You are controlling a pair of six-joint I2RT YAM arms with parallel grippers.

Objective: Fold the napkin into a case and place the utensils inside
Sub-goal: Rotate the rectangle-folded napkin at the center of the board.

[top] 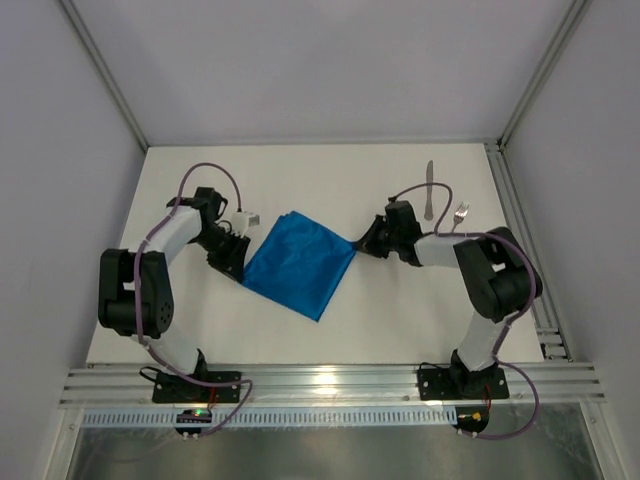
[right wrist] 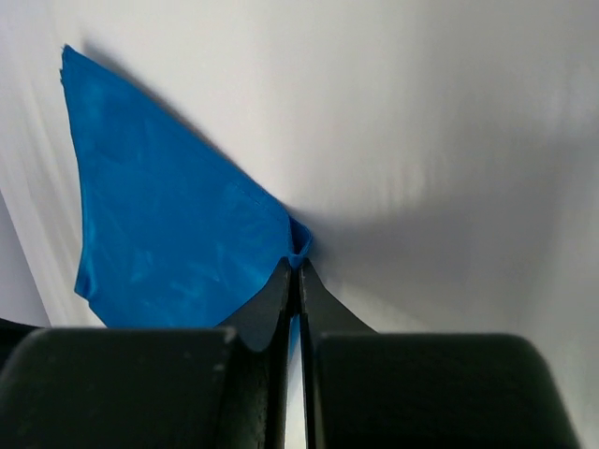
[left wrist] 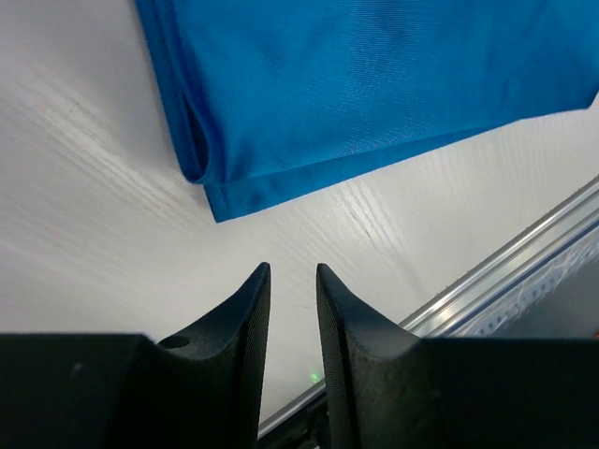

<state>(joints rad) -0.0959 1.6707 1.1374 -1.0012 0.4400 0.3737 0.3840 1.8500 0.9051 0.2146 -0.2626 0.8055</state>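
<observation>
2 utensils (top: 429,190) lie beyond right pincer (right wrist: 298,267) gripping napkin (top: 298,262); left pincer (left wrist: 292,271) narrowly parted.

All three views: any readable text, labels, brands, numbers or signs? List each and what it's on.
No readable text in any view.
napkin: plain blue, no print or tag showing.
knife and fork: too small to show any stamp.
green light at the near edge: a lit lamp only, with no characters legible around it.

Bright, even light; edges perhaps soft.
</observation>
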